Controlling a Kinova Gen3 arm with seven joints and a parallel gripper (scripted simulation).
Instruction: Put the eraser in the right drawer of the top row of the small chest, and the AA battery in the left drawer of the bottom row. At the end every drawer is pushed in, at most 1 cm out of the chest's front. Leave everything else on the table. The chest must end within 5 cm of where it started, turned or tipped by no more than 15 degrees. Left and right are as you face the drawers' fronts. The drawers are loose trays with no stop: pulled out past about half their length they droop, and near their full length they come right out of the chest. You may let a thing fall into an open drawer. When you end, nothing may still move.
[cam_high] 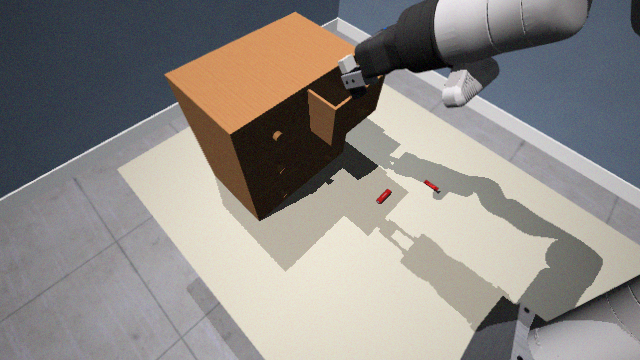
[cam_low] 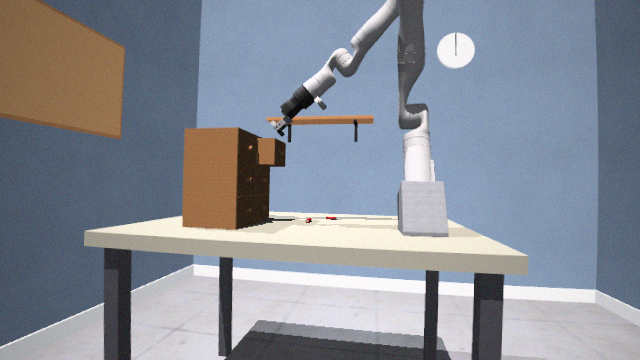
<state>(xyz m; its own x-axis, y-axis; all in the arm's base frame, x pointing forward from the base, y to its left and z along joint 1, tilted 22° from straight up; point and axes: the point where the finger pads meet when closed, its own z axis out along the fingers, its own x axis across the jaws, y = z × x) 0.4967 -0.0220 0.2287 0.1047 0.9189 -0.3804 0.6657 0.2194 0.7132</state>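
Observation:
The wooden chest (cam_high: 270, 110) stands on the cream table top, and it also shows in the exterior view (cam_low: 225, 177). Its top-row right drawer (cam_high: 327, 107) (cam_low: 271, 151) is pulled partly out; the other drawers look pushed in. My gripper (cam_high: 352, 75) (cam_low: 280, 127) hangs just above the open drawer's far end. It is shut on a small pale block, the eraser (cam_high: 347, 64). Two small red things lie on the table in front of the chest, one nearer (cam_high: 383, 196) and one farther (cam_high: 431, 185). I cannot tell which is the AA battery.
The arm's grey base block (cam_low: 422, 207) stands on the table's right side. A wooden wall shelf (cam_low: 320, 120) hangs behind the gripper. The table edge runs close behind the chest.

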